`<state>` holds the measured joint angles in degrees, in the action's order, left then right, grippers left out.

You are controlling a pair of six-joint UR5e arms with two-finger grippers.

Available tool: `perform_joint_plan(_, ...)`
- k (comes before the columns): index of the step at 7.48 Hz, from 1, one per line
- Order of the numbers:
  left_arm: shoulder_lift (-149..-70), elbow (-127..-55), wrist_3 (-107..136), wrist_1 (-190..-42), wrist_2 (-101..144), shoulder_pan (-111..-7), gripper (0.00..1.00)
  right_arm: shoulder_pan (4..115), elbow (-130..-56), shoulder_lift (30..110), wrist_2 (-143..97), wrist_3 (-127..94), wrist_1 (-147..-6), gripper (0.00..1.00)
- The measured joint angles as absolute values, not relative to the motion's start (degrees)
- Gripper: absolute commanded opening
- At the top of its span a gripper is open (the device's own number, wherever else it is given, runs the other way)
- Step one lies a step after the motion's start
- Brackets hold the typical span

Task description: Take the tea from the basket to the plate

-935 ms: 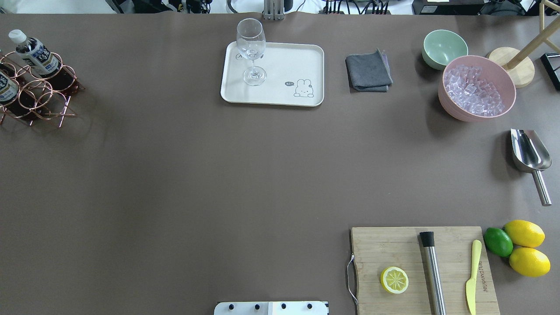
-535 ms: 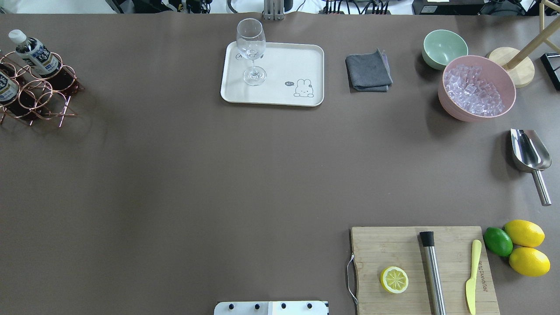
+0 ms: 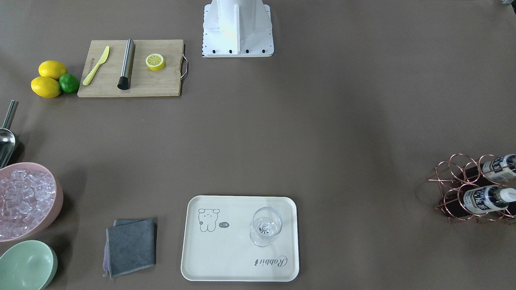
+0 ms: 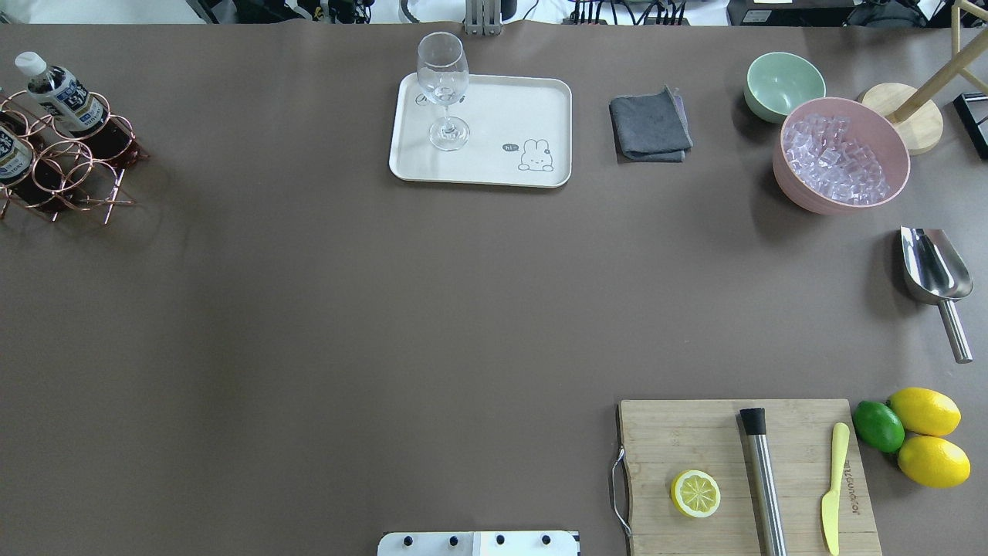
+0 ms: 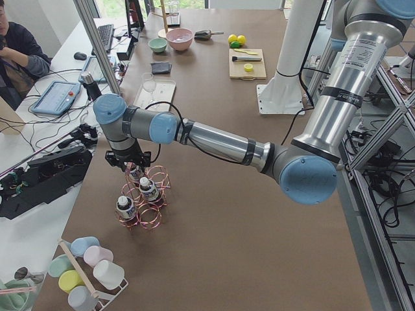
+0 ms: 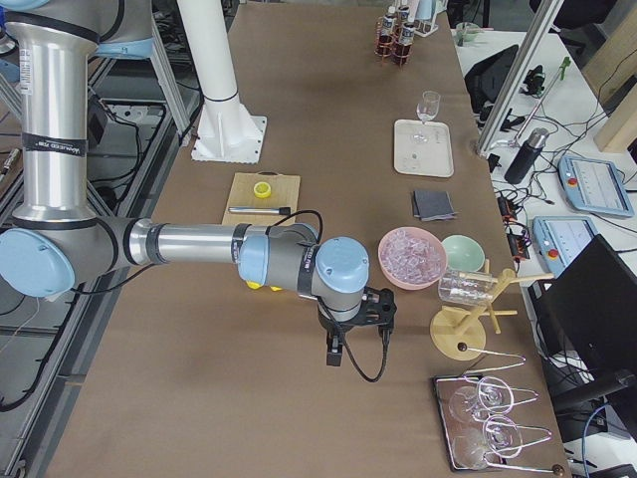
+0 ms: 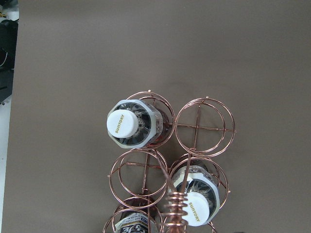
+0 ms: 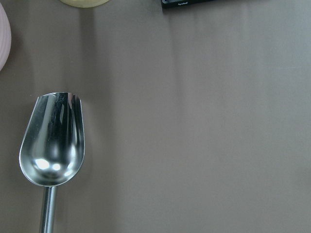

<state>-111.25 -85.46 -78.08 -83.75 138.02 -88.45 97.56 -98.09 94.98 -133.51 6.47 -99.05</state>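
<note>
The three tea bottles (image 7: 130, 124) all stand in the basket (image 7: 199, 128), each in its own ring. From the left wrist camera, which looks straight down, one white cap sits in the upper left ring. A second is in the ring to the right of the coiled handle, and a third is cut off by the bottom edge.

Against the overhead picture of half a second ago, the basket (image 4: 77, 166) and the leaning bottle's cap seem a hair nearer the table's left edge. The shift is so slight that it is hard to be sure. Nothing else on the table differs. The plate (image 4: 494, 154) lies at the far middle, well apart from the basket, with a wine glass (image 4: 444, 93) standing on its corner. The grey cloth (image 4: 650, 125), pink bowl of ice (image 4: 841, 154) and cutting board (image 4: 741, 471) lie where they did.

From the table's left end, the near arm stretches out over the basket. The left gripper (image 5: 133, 167) hangs just above the bottles. That side view does not settle how wide its fingers are, or whether they touch a cap.

The right gripper (image 6: 338, 349) hangs well above the table near the ice bowl. Its wrist camera looks down on the metal scoop (image 8: 51, 141). I cannot tell its opening either.
</note>
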Motion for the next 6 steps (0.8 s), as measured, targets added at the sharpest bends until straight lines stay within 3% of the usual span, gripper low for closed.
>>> perform_joint_plan(6,-110.6,-90.1,-77.4,-80.9,139.4,-90.7,0.0,97.6,-98.1,94.9,-133.5,6.4,-99.1,1.0)
